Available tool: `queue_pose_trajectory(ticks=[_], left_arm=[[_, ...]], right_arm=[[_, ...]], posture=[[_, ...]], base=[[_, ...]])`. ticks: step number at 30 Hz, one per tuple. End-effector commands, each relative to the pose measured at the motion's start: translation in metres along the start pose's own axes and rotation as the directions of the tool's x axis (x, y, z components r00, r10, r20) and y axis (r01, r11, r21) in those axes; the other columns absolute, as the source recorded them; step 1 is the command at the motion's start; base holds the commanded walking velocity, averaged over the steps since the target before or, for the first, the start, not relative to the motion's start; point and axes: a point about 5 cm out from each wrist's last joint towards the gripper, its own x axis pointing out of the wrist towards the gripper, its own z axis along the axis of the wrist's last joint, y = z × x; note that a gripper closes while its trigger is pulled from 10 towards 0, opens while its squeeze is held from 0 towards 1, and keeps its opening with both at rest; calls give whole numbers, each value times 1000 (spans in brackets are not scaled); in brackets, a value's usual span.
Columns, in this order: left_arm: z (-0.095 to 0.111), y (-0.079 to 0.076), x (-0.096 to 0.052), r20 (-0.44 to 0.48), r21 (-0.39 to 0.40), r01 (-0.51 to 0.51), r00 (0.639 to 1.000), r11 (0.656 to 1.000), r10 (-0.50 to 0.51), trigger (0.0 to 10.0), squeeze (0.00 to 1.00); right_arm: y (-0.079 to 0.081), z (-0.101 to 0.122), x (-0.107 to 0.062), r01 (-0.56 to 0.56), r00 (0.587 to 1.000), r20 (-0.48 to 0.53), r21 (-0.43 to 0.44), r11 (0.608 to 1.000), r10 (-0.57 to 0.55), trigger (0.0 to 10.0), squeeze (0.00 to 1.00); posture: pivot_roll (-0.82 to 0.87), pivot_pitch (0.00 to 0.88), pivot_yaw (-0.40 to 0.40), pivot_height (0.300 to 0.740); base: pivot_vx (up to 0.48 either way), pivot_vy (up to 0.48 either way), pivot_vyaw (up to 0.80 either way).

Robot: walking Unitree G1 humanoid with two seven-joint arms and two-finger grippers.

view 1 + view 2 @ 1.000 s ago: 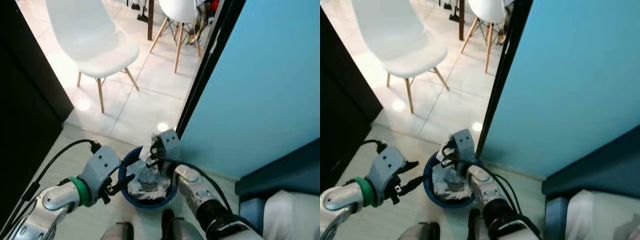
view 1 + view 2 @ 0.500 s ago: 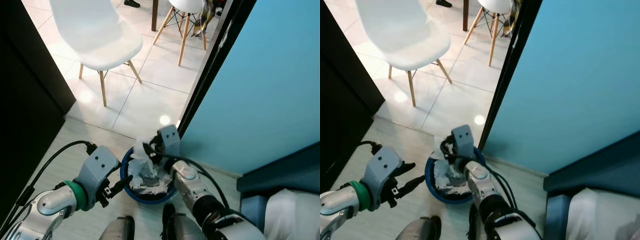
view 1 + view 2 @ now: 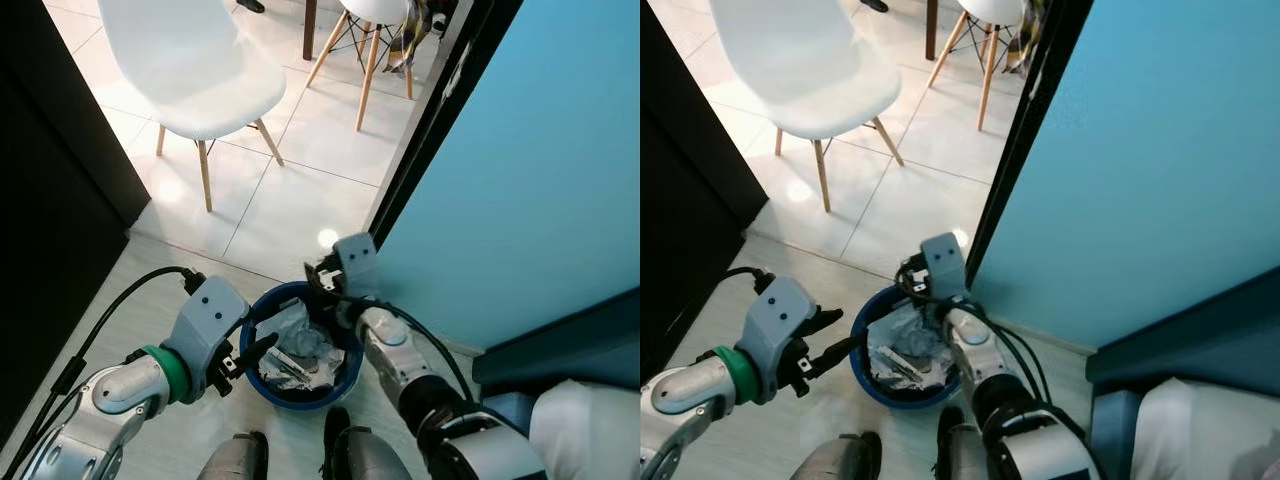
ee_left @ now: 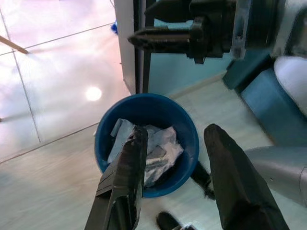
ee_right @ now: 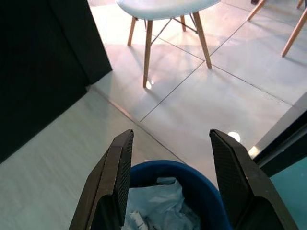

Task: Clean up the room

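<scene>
A round blue bin (image 3: 300, 402) stands on the floor just ahead of my feet, holding crumpled white and grey paper (image 3: 300, 350). My left gripper (image 3: 252, 340) hovers open at the bin's left rim with nothing in it. In the left wrist view its fingers (image 4: 129, 172) frame the bin (image 4: 144, 98) and the paper (image 4: 153, 146). My right gripper (image 3: 322, 290) hangs open and empty over the bin's far rim. In the right wrist view the blue rim (image 5: 163, 165) and the paper (image 5: 163, 206) lie below that gripper (image 5: 171, 134).
A white chair (image 3: 190, 70) stands on the tiles beyond the bin, with a second chair's legs (image 3: 370, 50) further back. A black door frame (image 3: 430, 130) and a teal wall (image 3: 560, 150) rise on the right. A dark cabinet (image 3: 50, 200) lines the left. White fabric (image 3: 590, 430) lies at lower right.
The right gripper held crumpled white paper over the bin; now that paper lies inside and the gripper has opened and moved up to the far rim. The left gripper has barely moved.
</scene>
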Motion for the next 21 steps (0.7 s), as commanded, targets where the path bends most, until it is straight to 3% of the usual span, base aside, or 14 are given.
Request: queue_pose_trajectory(ticks=[1,5,6,8,9,11,12,14,16,17,18,19,20,21], left_arm=[[-1,2,6,14,-11,-38,999,999,39,10000,0],[2,5,12,39,-10,-73,997,997,74,10000,0],[5,8,18,66,2,-121,991,993,121,10000,0],[5,8,18,66,2,-121,991,993,121,10000,0],[5,11,25,80,18,-171,982,985,169,10000,0],[5,11,25,80,18,-171,982,985,169,10000,0],[2,13,30,78,54,-207,976,977,202,10000,0],[-5,17,35,57,47,-266,963,963,264,10000,0],[-5,17,35,57,47,-266,963,963,264,10000,0],[-10,25,39,45,33,-356,934,934,355,10000,0],[-10,25,39,45,33,-356,934,934,355,10000,0],[-12,31,42,42,1,-438,898,899,437,10000,0],[-12,31,42,42,1,-438,898,899,437,10000,0],[-11,35,46,51,-23,-497,866,868,497,10000,0]], right_arm=[[-10,-10,-11,43,999,12,21,999,-43,10000,0],[-20,-11,-18,79,996,47,32,996,-81,10000,0],[-27,-12,-26,113,990,81,44,993,-116,10000,0],[-27,-12,-26,113,990,81,44,993,-116,10000,0],[-32,-15,-35,144,983,104,54,988,-149,10000,0],[-32,-15,-35,144,983,104,54,988,-149,10000,0],[-34,-19,-43,161,980,113,59,985,-166,10000,0],[-32,-26,-53,164,980,103,46,985,-168,10000,0],[-32,-26,-53,164,980,103,46,985,-168,10000,0],[-31,-32,-62,176,980,90,39,984,-179,10000,0],[-31,-32,-62,176,980,90,39,984,-179,10000,0],[-33,-33,-69,188,978,88,27,982,-190,10000,0],[-33,-33,-69,188,978,88,27,982,-190,10000,0],[-37,-32,-72,205,974,94,4,979,-205,10000,0]], posture=[[79,154,36,740],[60,143,36,740],[47,136,38,740],[47,136,38,740],[11,112,43,740],[11,112,43,740],[-7,94,47,740],[-45,68,47,740],[-45,68,47,740],[-59,63,44,740],[-59,63,44,740],[-73,51,40,740],[-73,51,40,740],[-80,46,37,740]], base=[[0,0,0],[0,0,0],[0,0,0],[0,0,0],[0,0,0],[0,0,0],[0,0,0],[0,0,0],[0,0,0],[0,0,0],[0,0,0],[0,0,0],[0,0,0],[0,0,0]])
